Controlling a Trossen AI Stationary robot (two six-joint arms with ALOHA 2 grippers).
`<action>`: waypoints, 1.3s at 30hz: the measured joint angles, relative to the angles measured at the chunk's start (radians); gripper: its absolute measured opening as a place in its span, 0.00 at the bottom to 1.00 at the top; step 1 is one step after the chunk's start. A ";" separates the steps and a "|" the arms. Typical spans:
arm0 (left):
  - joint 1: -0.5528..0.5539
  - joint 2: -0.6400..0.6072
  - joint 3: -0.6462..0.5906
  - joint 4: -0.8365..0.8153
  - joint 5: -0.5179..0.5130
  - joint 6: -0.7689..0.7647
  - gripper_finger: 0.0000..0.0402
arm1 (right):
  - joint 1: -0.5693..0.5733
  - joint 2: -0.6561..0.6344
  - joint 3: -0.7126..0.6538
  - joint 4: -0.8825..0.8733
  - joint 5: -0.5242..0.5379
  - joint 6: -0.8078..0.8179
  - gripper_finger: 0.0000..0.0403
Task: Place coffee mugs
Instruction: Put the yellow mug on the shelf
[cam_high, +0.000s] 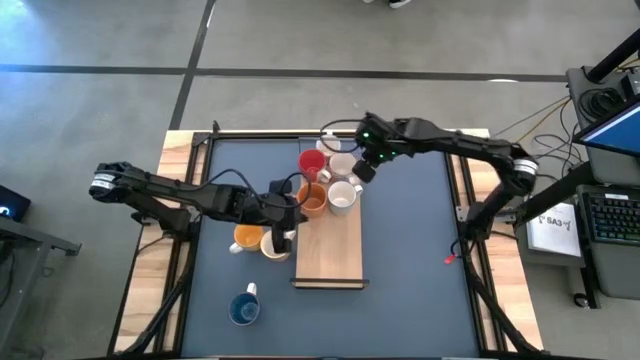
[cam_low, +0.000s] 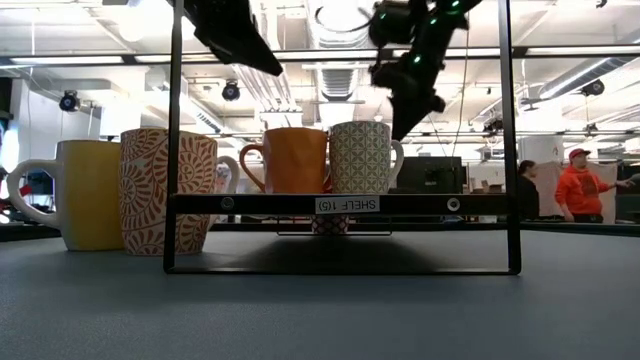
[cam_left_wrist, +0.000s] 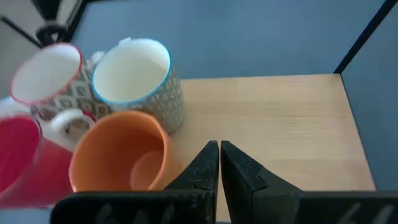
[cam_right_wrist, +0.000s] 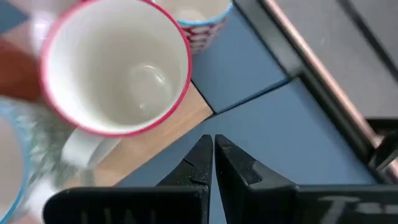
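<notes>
A wooden shelf board (cam_high: 330, 250) in a black frame lies on the blue mat. At its far end stand a red mug (cam_high: 311, 162), an orange mug (cam_high: 313, 199) and three white mugs (cam_high: 343, 196), (cam_high: 343, 165), (cam_high: 330, 140). An orange-yellow mug (cam_high: 247, 238) and a cream mug (cam_high: 275, 246) stand on the mat left of the board, a blue mug (cam_high: 243, 309) nearer. My left gripper (cam_left_wrist: 219, 155) is shut, above the board beside the orange mug (cam_left_wrist: 121, 152). My right gripper (cam_right_wrist: 213, 149) is shut, over the mat beside a red-rimmed white mug (cam_right_wrist: 115, 62).
The shelf's black frame (cam_low: 340, 205) rises around the board, with uprights at its corners. The board's near half (cam_left_wrist: 280, 124) is bare wood. Wooden table edges (cam_high: 180, 150) and black rails flank the mat. People stand in the room behind (cam_low: 580, 185).
</notes>
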 joint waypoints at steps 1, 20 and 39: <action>-0.001 0.000 0.000 -0.003 0.000 -0.019 0.00 | 0.004 -0.030 -0.025 0.026 0.000 -0.022 0.02; -0.004 0.000 0.000 0.021 0.000 -0.307 0.00 | 0.197 -0.635 -0.752 0.748 -0.015 -0.207 0.02; -0.004 0.000 0.000 0.024 0.000 -0.520 0.00 | 0.292 -0.695 -1.026 1.314 -0.207 -0.238 0.02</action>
